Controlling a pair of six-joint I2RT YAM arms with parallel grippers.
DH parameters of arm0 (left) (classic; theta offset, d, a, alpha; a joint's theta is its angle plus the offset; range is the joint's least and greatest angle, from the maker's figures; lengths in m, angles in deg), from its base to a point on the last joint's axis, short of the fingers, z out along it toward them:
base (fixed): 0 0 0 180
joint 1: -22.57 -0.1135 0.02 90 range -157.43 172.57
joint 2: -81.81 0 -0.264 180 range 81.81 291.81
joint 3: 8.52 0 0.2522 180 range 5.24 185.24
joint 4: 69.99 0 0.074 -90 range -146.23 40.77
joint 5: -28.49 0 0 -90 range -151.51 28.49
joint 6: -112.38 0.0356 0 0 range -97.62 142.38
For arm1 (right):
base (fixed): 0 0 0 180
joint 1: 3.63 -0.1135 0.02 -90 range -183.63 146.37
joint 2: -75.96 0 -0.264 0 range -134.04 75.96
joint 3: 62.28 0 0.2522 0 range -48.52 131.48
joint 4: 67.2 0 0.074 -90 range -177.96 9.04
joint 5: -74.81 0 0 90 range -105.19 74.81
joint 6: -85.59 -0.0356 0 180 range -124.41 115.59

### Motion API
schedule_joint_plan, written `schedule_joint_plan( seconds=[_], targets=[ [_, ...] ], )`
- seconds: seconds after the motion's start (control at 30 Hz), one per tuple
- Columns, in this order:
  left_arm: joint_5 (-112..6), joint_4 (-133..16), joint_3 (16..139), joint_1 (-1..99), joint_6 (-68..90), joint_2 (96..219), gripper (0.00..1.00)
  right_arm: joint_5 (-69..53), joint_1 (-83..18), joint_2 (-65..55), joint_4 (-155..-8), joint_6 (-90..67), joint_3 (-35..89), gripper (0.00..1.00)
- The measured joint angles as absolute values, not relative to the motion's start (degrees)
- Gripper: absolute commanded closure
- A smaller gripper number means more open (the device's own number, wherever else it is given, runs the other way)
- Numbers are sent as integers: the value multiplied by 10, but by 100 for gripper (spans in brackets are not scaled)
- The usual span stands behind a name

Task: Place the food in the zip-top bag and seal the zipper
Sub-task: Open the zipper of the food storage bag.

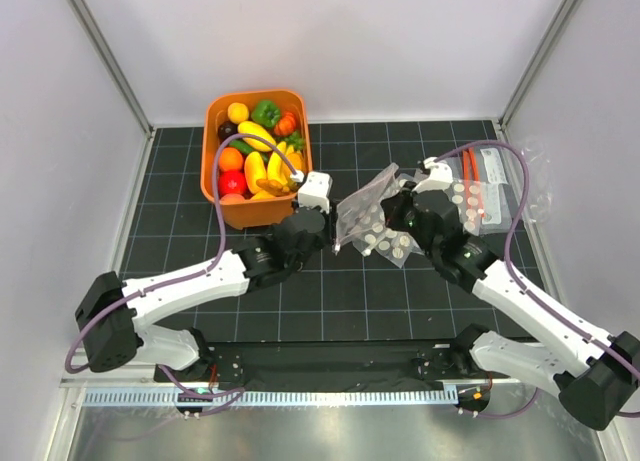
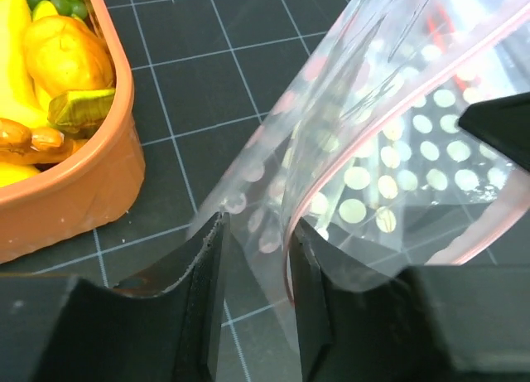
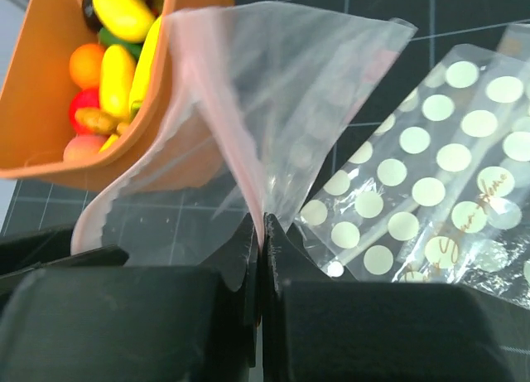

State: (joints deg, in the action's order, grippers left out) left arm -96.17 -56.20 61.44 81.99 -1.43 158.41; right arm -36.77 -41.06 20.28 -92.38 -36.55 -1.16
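Close around zip-top bag (image 1: 365, 206): polka-dotted bags (image 1: 387, 244), orange bin (image 1: 250, 212).

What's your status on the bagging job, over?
Right gripper shut on zip-top bag at its pink strip. Left gripper open, bag edge between its jaws. Food in orange bin. Polka-dotted bags close by.

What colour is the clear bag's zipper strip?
Pale pink; the zipper shows best in the left wrist view.
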Motion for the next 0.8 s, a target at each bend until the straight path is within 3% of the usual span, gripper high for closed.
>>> schedule_joint_plan(
  seconds=[0.37,0.47,0.5,0.57,0.6,0.63,0.7,0.8],
  targets=[
    [-949,-552,618,820,-12,1617,50,-283,-469,145,-922,-306,0,99],
    [-949,-543,627,820,-12,1633,65,-285,-502,131,-921,-289,11,99],
    [-949,-539,631,820,-12,1638,77,-288,-513,124,-922,-284,16,99],
    [-951,-533,638,817,-13,1644,92,-296,-527,115,-921,-277,22,99],
    [-952,-528,641,814,-15,1646,99,-304,-531,113,-922,-274,24,95],
    [-952,-523,642,810,-16,1646,100,-312,-532,112,-923,-274,25,89],
    [-954,-516,642,799,-20,1646,100,-338,-531,111,-929,-275,25,66],
    [-956,-506,642,782,-30,1641,100,-367,-531,106,-933,-275,27,61]
  ],
)
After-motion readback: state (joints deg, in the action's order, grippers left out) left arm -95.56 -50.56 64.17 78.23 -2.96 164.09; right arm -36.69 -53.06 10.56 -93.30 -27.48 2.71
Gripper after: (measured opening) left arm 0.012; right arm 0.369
